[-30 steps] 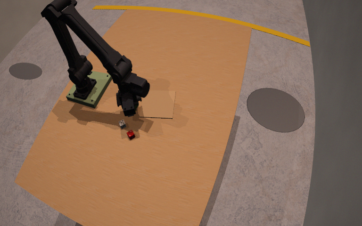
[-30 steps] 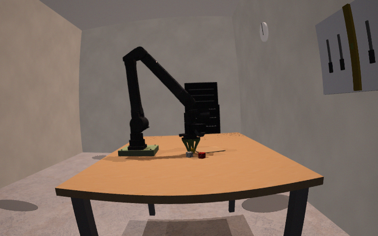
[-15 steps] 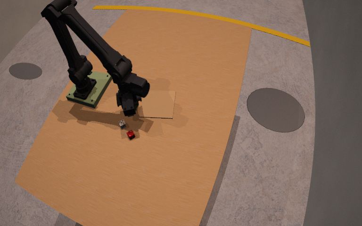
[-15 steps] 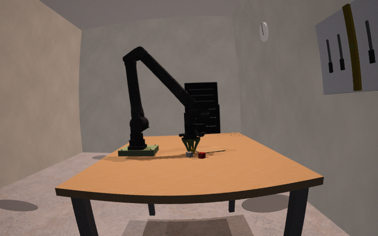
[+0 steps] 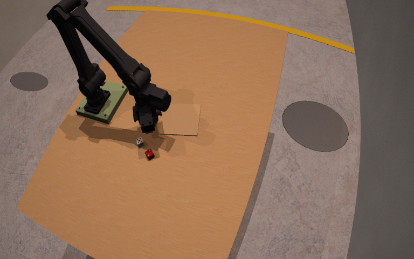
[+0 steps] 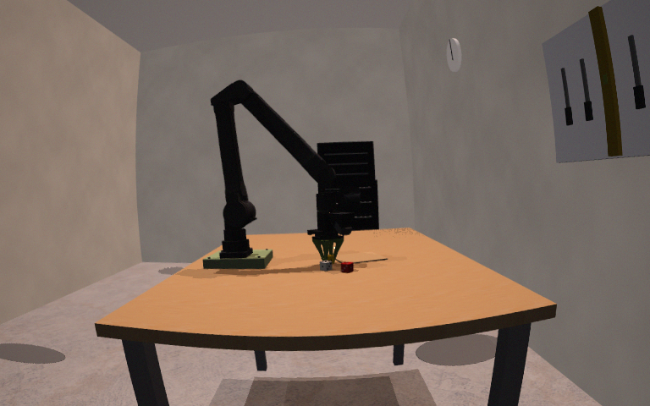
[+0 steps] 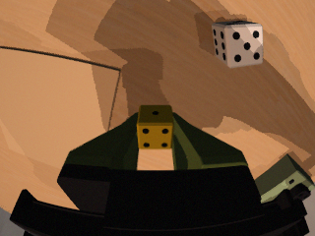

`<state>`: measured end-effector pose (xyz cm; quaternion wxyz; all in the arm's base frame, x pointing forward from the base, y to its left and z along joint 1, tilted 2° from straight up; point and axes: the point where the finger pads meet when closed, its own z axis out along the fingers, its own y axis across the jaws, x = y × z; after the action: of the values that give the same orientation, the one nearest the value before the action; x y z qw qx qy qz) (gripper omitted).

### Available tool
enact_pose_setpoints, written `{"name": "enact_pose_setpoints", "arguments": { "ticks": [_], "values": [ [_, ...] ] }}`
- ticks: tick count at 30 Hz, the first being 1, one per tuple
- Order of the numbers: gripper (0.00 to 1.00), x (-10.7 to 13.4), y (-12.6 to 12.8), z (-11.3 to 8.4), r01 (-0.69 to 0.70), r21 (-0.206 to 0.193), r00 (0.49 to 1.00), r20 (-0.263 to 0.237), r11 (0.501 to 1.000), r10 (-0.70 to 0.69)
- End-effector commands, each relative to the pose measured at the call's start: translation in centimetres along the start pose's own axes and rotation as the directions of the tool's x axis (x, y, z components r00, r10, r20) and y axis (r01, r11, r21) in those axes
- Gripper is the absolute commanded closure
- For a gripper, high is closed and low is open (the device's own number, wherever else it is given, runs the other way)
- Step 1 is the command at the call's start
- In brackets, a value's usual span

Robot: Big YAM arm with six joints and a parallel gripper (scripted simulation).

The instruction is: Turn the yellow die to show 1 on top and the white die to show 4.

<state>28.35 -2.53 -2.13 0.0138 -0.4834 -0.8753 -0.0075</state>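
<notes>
the black six-joint arm (image 5: 105,44) (image 6: 283,128) stands bent in an inverted v; its upper arm (image 5: 74,45) (image 6: 228,143) climbs steeply from the shoulder (image 5: 91,81) (image 6: 238,211) to a high elbow (image 5: 62,8) (image 6: 235,90); from there the forearm slants down to the wrist (image 5: 152,97) (image 6: 327,203), well below the elbow; the black gripper housing (image 5: 146,120) (image 6: 327,227) (image 7: 177,197) points down, with the jaws low over the surface; the two green fingers (image 6: 319,246) taper inward, their tips apart in a firm grip, part closed rather than fully together.
</notes>
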Motion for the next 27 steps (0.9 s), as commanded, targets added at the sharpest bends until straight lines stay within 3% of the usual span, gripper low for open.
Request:
{"name": "enact_pose_setpoints", "arguments": {
  "ticks": [1,6,8,16,19,22,25,26,27],
  "values": [
    [0.8,-1.2,2.4,-2.7,0.006,-0.049,0.999,0.04,0.999,-0.004],
    [0.8,-1.2,2.3,-6.0,0.014,-0.052,0.999,0.043,0.999,-0.011],
    [0.8,-1.2,2.3,-6.0,0.014,-0.052,0.999,0.043,0.999,-0.011],
    [0.8,-1.5,1.8,-11.8,0.008,-0.056,0.999,0.047,0.998,-0.005],
    [0.8,-1.5,1.7,-12.2,0.005,-0.049,0.999,0.041,0.999,-0.003],
    [0.8,-0.1,-0.2,-9.8,0.002,0.008,1.0,-0.005,1.0,-0.002],
    [0.8,-0.1,-0.2,-9.8,0.002,0.008,1.0,-0.005,1.0,-0.002],
    [0.8,-1.3,1.4,-11.6,0.005,-0.045,0.999,0.038,0.999,-0.003],
    [0.8,-1.3,1.5,-11.7,0.005,-0.05,0.999,0.042,0.999,-0.003]
  ]
}}
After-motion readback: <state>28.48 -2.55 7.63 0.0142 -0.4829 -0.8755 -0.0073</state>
